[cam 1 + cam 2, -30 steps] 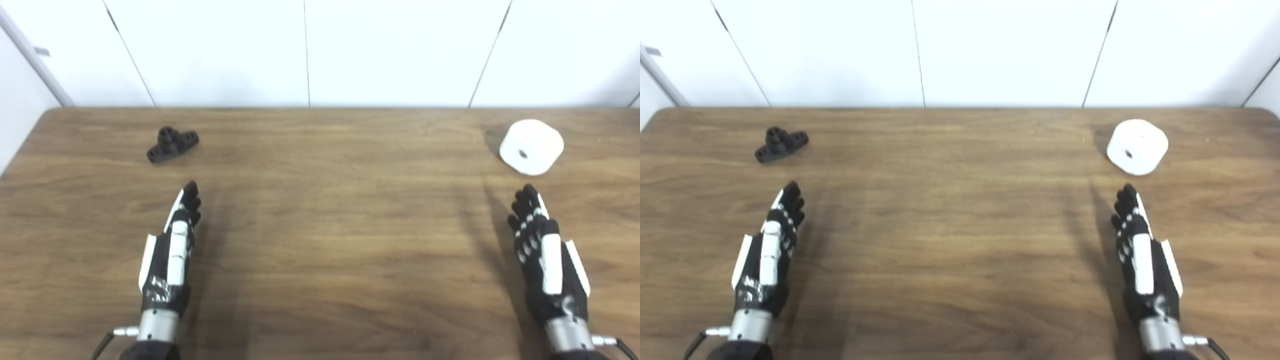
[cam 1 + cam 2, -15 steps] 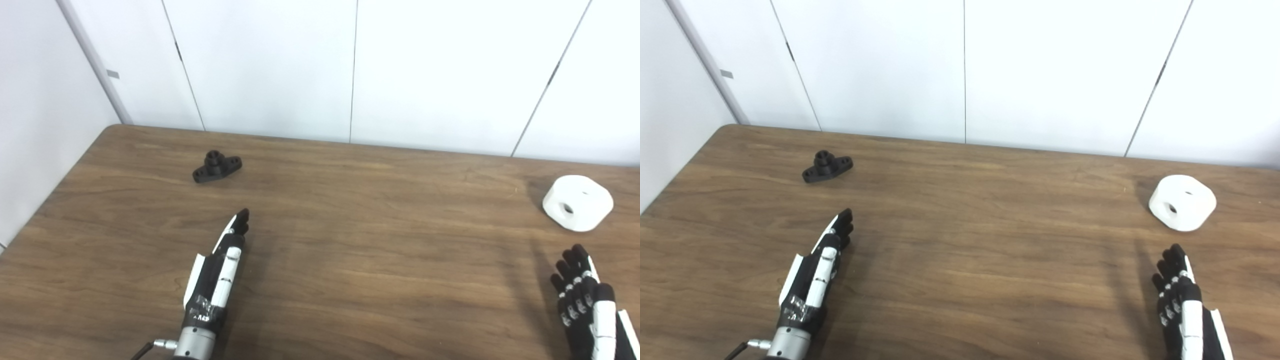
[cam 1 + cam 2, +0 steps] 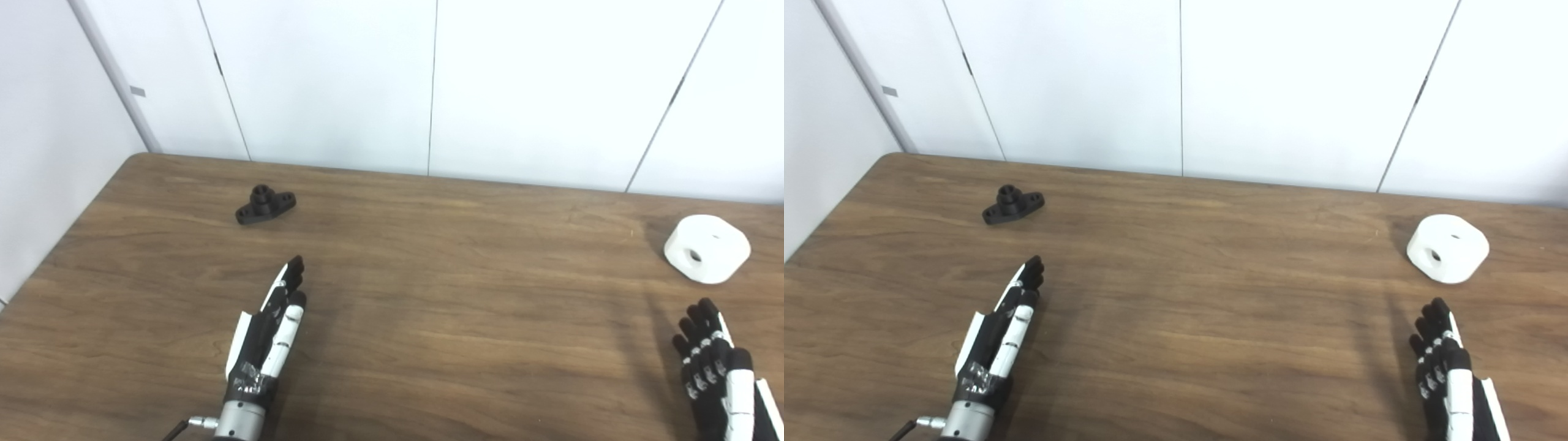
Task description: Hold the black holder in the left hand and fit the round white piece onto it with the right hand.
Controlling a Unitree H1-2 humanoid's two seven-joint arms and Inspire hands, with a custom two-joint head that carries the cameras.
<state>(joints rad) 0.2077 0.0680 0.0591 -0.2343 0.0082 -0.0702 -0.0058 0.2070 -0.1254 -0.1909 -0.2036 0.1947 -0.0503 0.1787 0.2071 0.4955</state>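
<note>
1. We take the table (image 3: 429, 318) as our landmark: brown wood grain, its far edge against a white panelled wall (image 3: 331, 79).
2. We see the holder (image 3: 265, 204) lying flat on the table's far left part, a short boss standing up from its middle. Nothing touches it.
3. We see the white piece (image 3: 707, 248) resting on the table's far right part, tilted so its bore faces toward us.
4. Our left hand (image 3: 267, 340) is over the table's near left, released, fingers straight and close together, pointing toward the holder but well apart from it. It holds nothing.
5. Our right hand (image 3: 716, 373) is at the table's near right corner, partly cut by the frame edge, released, fingers extended, empty; the white piece lies beyond its fingertips, not touching.
</note>
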